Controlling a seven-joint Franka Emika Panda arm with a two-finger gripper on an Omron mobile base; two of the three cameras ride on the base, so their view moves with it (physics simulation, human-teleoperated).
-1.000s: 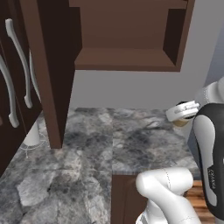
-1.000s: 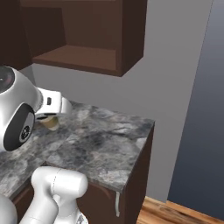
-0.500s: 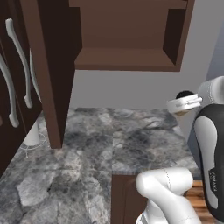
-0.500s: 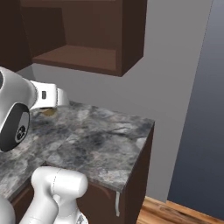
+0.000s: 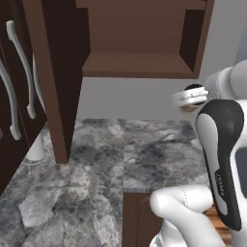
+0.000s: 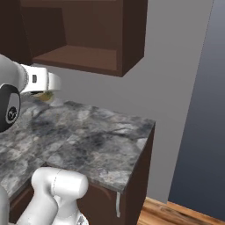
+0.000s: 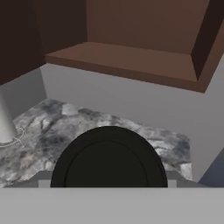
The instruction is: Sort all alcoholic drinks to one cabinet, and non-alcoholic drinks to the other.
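I have a small tan paper coffee cup with a black lid (image 7: 109, 157) clamped between the jaws of the two-finger gripper (image 5: 192, 99), lifted clear of the grey marble counter (image 5: 120, 154). It hangs just below and in front of the open dark brown wooden wall cabinet (image 5: 140, 65). A slim pale cylinder on a thin wire base (image 7: 5, 122) stands off to the left. I judge I'm mid-carry: next I must raise the cup above the shelf lip, push it inward, then let go.
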